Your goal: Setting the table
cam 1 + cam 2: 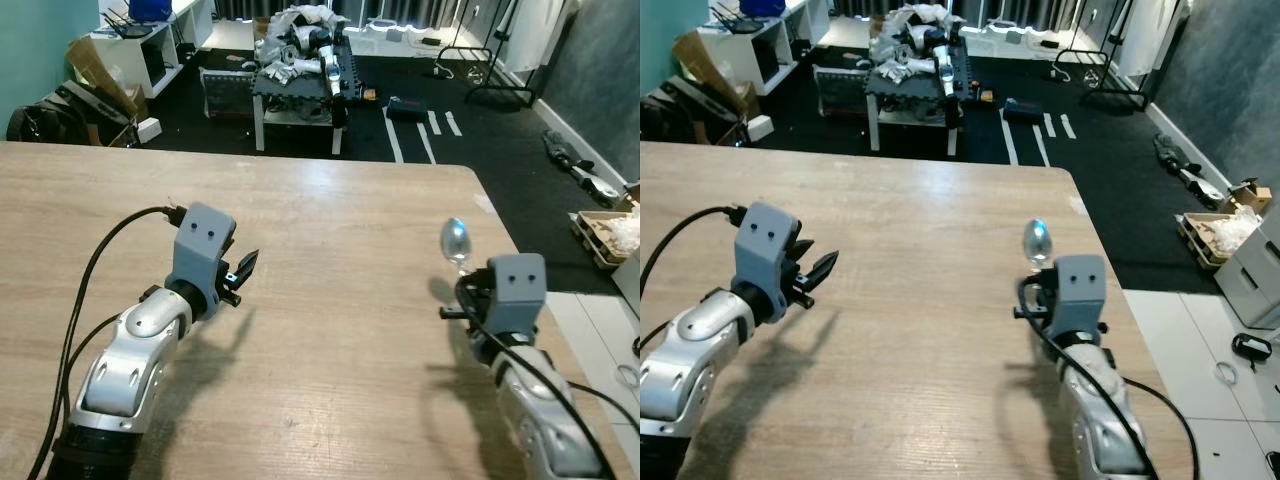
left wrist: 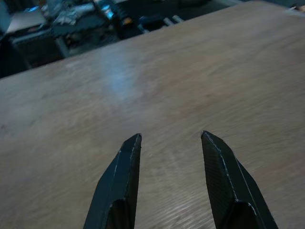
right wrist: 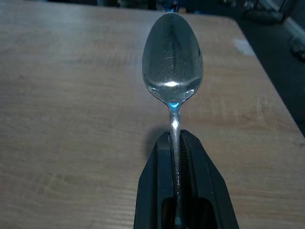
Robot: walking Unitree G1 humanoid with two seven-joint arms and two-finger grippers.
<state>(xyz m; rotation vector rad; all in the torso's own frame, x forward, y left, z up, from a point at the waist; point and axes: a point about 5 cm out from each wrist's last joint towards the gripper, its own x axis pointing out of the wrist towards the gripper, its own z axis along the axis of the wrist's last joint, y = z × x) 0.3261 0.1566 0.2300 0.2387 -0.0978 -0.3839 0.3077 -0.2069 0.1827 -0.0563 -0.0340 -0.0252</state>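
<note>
The shiny silver metal spoon (image 3: 172, 71) is held by its handle in the right end effector (image 3: 180, 143), whose 2 black fingers are clenched on it; its bowl points forward and sits above the pale wood-grain worktop (image 1: 330, 260), near the right side. The left end effector (image 2: 171, 143) hovers over the middle-left of the worktop with its fingers parted and nothing between them.

By my reading the task is barely begun: no plate, cup or other cutlery lies on the visible worktop, so this 1 spoon is not yet laid and everything else of a place setting remains to be brought.

Room is generous — the surface ahead of both arms is bare. The tighter limit is on the right: the worktop's right edge and its rounded far corner (image 1: 478, 178) lie near the spoon, with dark floor (image 1: 500, 150) beyond, so a setting-down point further inward looks safer. A low cluttered table (image 1: 300, 75) stands well apart, past the far edge.
</note>
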